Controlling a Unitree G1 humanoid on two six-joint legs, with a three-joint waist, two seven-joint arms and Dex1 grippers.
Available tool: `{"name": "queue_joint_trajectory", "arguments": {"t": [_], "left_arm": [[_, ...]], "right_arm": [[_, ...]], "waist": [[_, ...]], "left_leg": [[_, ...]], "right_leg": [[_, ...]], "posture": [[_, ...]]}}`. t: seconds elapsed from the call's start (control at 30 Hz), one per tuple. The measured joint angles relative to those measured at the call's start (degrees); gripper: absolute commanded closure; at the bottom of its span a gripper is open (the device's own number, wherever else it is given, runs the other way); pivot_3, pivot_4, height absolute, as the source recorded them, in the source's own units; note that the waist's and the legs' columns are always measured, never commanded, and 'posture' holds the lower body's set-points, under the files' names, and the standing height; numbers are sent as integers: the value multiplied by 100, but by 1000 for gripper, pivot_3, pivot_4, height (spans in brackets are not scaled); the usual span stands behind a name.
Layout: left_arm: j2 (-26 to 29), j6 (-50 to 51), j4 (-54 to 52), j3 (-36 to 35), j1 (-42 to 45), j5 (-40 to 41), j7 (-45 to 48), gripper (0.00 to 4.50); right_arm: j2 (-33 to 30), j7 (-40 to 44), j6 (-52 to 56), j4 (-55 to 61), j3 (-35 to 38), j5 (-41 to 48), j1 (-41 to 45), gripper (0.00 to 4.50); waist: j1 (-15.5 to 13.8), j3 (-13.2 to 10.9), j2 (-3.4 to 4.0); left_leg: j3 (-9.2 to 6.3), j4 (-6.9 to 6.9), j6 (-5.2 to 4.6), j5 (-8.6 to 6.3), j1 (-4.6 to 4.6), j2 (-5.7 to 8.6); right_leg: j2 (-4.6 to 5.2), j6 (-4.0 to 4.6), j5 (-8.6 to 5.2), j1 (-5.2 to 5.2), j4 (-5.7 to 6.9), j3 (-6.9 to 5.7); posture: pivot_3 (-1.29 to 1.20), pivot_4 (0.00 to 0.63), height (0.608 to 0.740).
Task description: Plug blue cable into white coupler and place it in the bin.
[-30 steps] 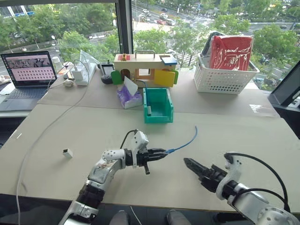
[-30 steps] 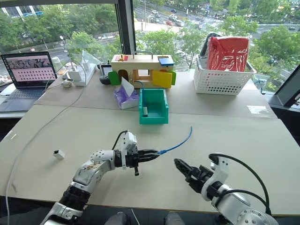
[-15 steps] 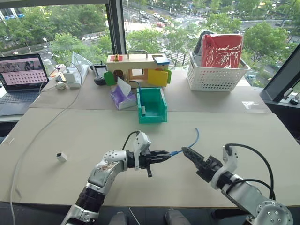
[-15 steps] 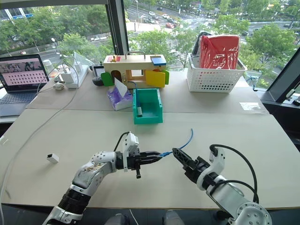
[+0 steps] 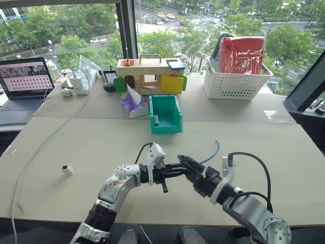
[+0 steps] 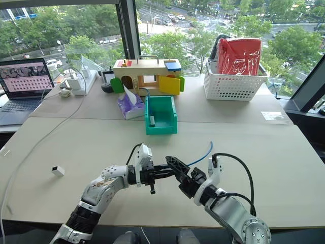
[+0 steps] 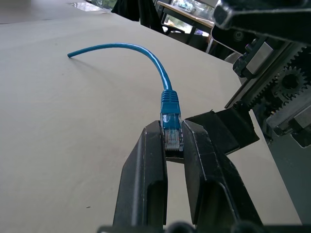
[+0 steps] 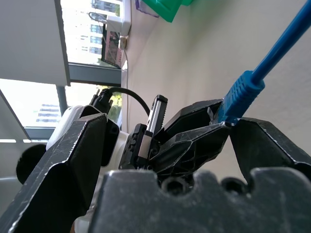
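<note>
Above the bench (image 5: pixel 264 147), the left end effector (image 7: pixel 172 145) clamped one blue cable's (image 7: pixel 146 53) plug; the right end effector (image 5: pixel 187 165) gaped wide around it.

Desk: wide beige matte desk (image 5: pixel 76 142), a seam running across it
Windows: tall glass panes with a dark upright frame post (image 5: pixel 128 28) behind the desk
Outside: green treetops (image 5: pixel 76 25), a street with cars below
Light: even daylight
</note>
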State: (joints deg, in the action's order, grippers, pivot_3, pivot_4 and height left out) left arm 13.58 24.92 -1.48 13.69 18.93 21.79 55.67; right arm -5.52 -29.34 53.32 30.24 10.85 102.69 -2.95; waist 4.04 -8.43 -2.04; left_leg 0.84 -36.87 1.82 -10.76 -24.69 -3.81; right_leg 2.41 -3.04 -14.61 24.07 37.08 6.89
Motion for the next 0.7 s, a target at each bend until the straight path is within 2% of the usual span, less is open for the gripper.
{"name": "queue_joint_trajectory", "arguments": {"t": [0.23, 0.53, 0.63, 0.7], "left_arm": [[9, 5, 0, 0, -85, 1, -15, 4441], [22, 4, 1, 2, -84, 0, 6, 4441], [34, 3, 1, 22, -76, -5, 20, 4441], [34, -12, 0, 24, -53, -3, 33, 4441]], "right_arm": [[-557, 49, -594, 149, -196, -299, -64, 0], [-760, 134, -1137, 287, -541, -568, -76, 0], [-825, 180, -1221, 287, -588, -575, -76, 722], [-881, 181, -1285, 280, -599, -582, -85, 1371]], "waist": [[-20, 0, -1], [-22, 0, -1], [-25, 0, -1], [-27, 0, -1]], "left_leg": [[0, 0, 0, 0, 0, 0], [0, 0, 0, 0, 0, 0], [0, 0, 0, 0, 0, 0], [0, 0, 0, 0, 0, 0]], "right_leg": [[0, -1, -1, 0, -1, 0], [0, -3, -2, 0, -1, 1], [0, -2, -2, -1, -1, 1], [0, -2, -2, -1, -1, 1]], "posture": [[0, 150, 735], [0, 150, 735], [0, 150, 735], [0, 150, 735]]}}
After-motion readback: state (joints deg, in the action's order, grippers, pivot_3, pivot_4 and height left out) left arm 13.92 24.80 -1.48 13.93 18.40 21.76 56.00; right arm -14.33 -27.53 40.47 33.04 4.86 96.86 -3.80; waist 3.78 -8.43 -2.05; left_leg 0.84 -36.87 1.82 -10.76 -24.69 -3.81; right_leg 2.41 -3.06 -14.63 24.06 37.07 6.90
